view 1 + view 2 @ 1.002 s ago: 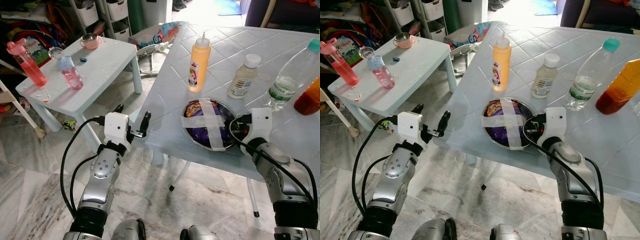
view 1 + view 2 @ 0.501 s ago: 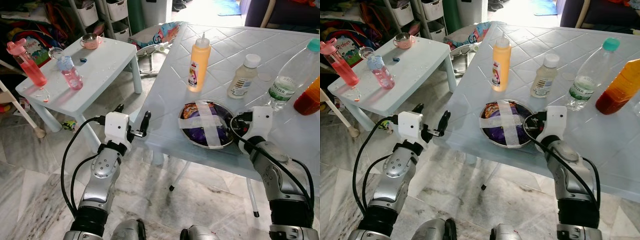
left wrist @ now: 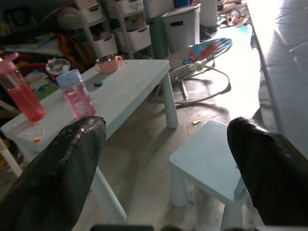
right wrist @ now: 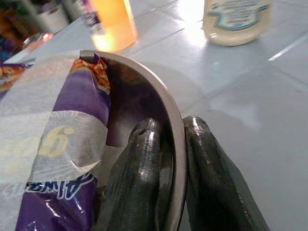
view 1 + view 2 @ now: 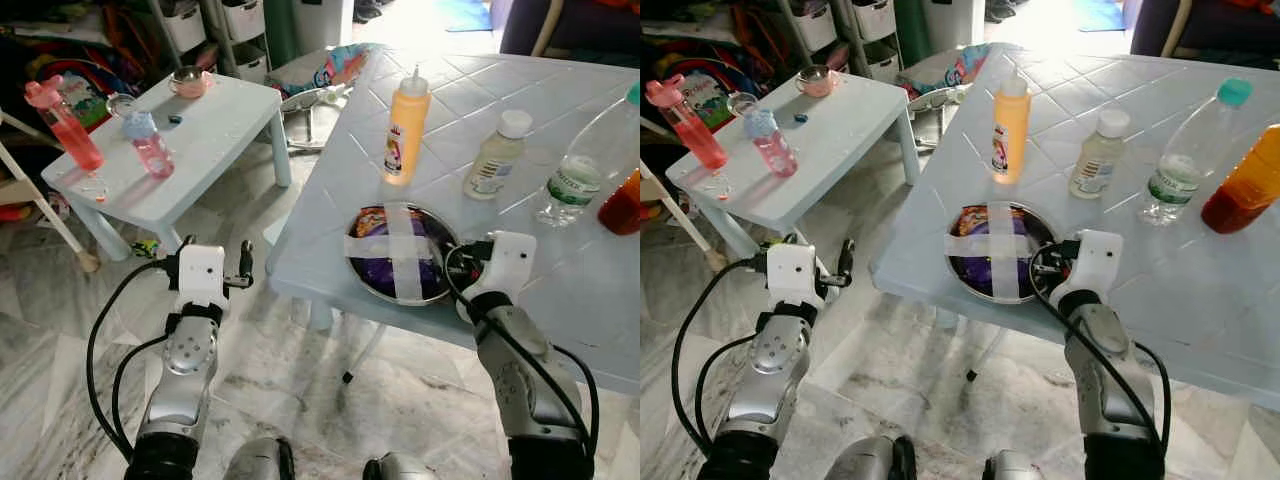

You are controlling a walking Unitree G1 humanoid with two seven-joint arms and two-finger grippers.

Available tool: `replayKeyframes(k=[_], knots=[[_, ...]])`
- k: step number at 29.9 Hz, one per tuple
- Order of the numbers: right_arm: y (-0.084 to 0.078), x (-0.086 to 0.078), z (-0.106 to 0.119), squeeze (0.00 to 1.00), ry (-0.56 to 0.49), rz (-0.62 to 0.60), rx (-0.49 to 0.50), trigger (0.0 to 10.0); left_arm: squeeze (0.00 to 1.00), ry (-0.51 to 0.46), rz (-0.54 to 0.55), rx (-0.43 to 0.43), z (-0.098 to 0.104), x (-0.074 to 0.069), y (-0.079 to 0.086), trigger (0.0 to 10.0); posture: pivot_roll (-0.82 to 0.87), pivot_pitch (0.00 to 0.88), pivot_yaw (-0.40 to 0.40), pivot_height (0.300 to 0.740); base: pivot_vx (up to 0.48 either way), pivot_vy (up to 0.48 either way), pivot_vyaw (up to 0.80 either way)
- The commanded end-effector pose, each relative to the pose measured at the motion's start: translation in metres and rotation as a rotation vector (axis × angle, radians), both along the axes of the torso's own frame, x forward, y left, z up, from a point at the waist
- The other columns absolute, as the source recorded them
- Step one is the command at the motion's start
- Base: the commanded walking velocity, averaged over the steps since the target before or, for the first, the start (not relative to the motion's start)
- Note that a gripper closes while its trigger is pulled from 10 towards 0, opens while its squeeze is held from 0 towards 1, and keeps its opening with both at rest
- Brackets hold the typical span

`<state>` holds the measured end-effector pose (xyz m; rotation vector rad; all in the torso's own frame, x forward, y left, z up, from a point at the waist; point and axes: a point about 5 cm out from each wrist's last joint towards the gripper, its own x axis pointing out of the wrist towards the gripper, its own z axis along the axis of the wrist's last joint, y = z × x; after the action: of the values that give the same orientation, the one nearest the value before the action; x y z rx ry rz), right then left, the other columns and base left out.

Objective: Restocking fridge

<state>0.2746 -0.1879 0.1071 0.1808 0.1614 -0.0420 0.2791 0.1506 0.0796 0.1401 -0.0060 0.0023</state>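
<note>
A metal bowl (image 5: 371,291) holding a purple snack bag (image 5: 385,268) under a cross of white tape sits near the front left corner of the pale table (image 5: 560,290). My right gripper (image 5: 458,270) is shut on the bowl's right rim (image 4: 160,90), one finger inside and one outside. My left gripper (image 5: 209,257) hangs open beside the table's left edge, over the floor, with nothing between its fingers (image 3: 53,173).
Behind the bowl stand a yellow squeeze bottle (image 5: 405,125), a white-capped bottle (image 5: 495,155), a water bottle (image 5: 590,160) and an orange-red bottle (image 5: 625,200). A low side table (image 5: 215,125) at the left carries pink bottles (image 5: 148,145). A small stool (image 3: 211,163) stands under the table.
My right gripper has slid the bowl leftward across the table, toward its left edge. My left gripper has drawn away from the table's edge to the left. The camera has shifted slightly.
</note>
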Motion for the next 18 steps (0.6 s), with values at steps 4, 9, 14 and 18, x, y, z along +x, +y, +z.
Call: replayKeyframes(k=[4, 9, 14, 18], knots=[[0.002, 0.002, -0.003, 0.00, -0.021, -0.046, -0.011, 0.0, 0.00, -0.003, 0.024, 0.012, 0.002, 0.001, 0.005, 10.0, -0.06, 0.000, 0.099, 0.740, -0.250, 0.000, 0.00], [0.008, 0.012, 0.008, 0.00, -0.066, -0.022, -0.024, 2.3, 0.00, -0.005, 0.023, 0.025, 0.003, 0.000, 0.009, 10.0, -0.07, 0.000, 0.102, 0.740, -0.259, 0.000, 0.00], [0.009, 0.015, 0.010, 0.00, -0.083, -0.012, -0.017, 10.0, 0.00, -0.018, 0.021, 0.024, 0.006, 0.005, 0.007, 10.0, -0.07, 0.004, 0.094, 0.740, -0.286, 0.000, 0.00], [0.009, 0.016, 0.009, 0.00, -0.084, -0.015, -0.019, 10.0, 0.00, -0.016, 0.020, 0.021, 0.005, 0.004, 0.005, 10.0, -0.07, 0.003, 0.092, 0.740, -0.310, 0.000, 0.00]])
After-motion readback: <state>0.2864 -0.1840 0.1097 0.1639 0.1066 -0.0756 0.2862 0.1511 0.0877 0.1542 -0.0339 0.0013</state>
